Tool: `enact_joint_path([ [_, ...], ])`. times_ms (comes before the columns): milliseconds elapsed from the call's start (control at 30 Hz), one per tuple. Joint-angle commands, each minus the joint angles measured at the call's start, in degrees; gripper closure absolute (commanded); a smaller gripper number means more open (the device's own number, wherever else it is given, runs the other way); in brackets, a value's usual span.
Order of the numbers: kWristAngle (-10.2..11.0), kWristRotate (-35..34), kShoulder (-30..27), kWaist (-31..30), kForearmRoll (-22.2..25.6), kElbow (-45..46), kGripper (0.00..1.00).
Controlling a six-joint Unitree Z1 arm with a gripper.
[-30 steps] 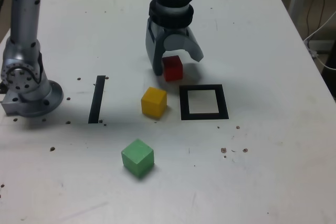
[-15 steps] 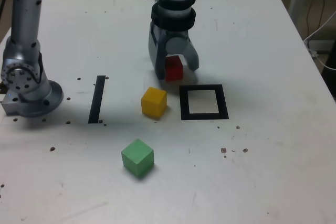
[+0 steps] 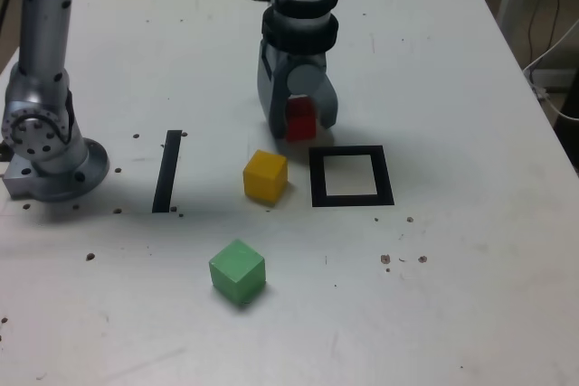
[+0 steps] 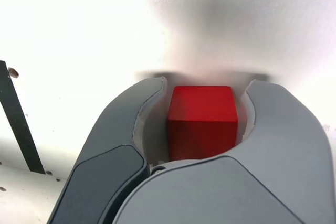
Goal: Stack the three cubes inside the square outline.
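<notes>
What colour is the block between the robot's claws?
The cube is red, clearest in the wrist view.

Red cube (image 3: 300,124), solid-coloured, partly hidden in the exterior view; just beyond the near-left area, close to the far-left corner of the square outline (image 3: 318,178). Yellow cube (image 3: 266,177), upright, slightly turned, just left of the outline and apart from it. Green cube (image 3: 238,271), upright, turned corner-forward, nearest the exterior camera, well apart. Outline: thick, black, flat, with bare white centre. Cubes separate, unstacked, all outside the frame.
</notes>
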Motion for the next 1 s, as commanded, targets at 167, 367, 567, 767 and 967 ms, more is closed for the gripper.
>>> enact_joint_path([
  [167,-0.1,-0.1,-2.0,-0.6,0.2,-0.3,0.82],
  [367,-0.3,-1.3,-4.4,-2.6,1.0,-1.3,0.84],
  [567,0.0,-4.6,-4.7,-8.2,4.4,-5.6,0.84],
  [767,0.2,-9.9,-2.7,-16.8,6.0,-9.6,0.84],
  [967,0.1,-12.0,0.6,-21.0,6.3,-11.7,0.84],
])
